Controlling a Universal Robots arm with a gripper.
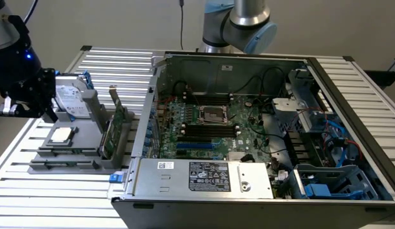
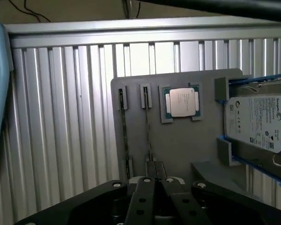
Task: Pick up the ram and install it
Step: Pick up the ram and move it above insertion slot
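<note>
Closed completely, the pincer (image 2: 154,180) has its two dark fingers pressed together, and I see nothing between them. In the exterior view it hangs at the far left of that view, over the slatted metal table (image 1: 31,191), just beside the grey holder (image 2: 178,140) and higher than it.

The ram (image 2: 146,124) is, as far as I can judge, the thin dark strip that stands on its edge in one of two narrow slots of the holder. One end of it reaches the fingertips in the wrist view, but whether they touch it I cannot tell. A second thin strip (image 2: 123,136) sits in the neighbouring slot, parallel to the first one. Both are seen edge-on, so their chips cannot be made out.

Beside the slots a square processor (image 2: 180,103) lies flat in its own recess. Beyond it a silver hard drive (image 2: 255,122) with blue rails rests in the holder. In the exterior view a green expansion card (image 1: 114,131) stands upright on the side of the holder that faces the computer case (image 1: 248,212). The case lies open on the table, well apart from the pincer, and the green motherboard (image 1: 204,143) shows inside it. Behind the case rises a grey and light-blue joint of the arm (image 1: 248,24).
</note>
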